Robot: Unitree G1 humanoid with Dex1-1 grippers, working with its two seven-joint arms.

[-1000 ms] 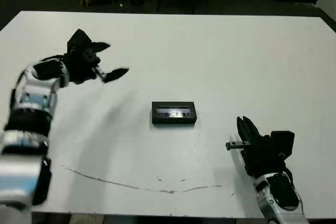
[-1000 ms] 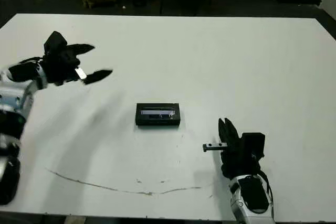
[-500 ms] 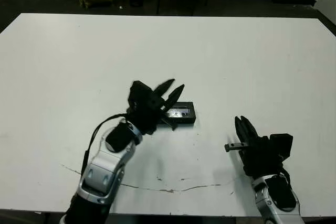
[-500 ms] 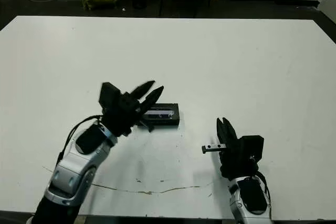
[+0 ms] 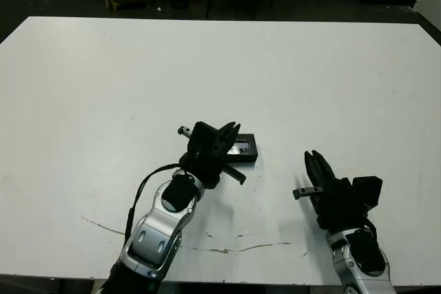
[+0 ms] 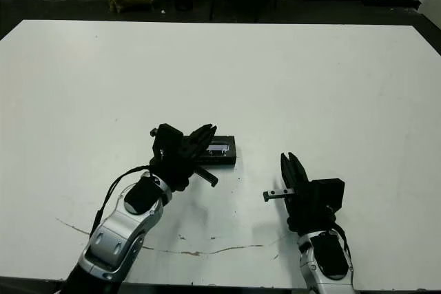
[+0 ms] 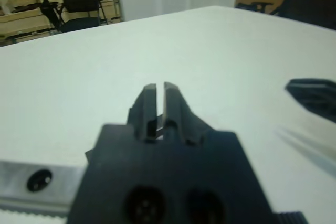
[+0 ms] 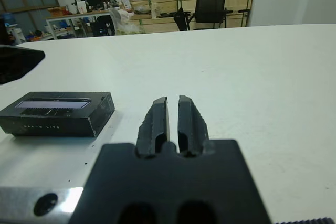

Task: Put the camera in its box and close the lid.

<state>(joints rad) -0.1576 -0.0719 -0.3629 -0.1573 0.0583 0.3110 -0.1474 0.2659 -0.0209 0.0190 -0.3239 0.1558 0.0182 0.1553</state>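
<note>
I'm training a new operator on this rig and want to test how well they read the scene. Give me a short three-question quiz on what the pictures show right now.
1. True or false: the right gripper is holding the lid.
2. Which gripper is closest to the lid on the table? A) the left gripper B) the right gripper C) both are equally close
3. Fill in the blank: in its own wrist view, the right gripper's fingers are ___ (open or shut).

Key: 1 false, it sits apart from the lid and holds nothing. 2 A. 3 shut.
</note>
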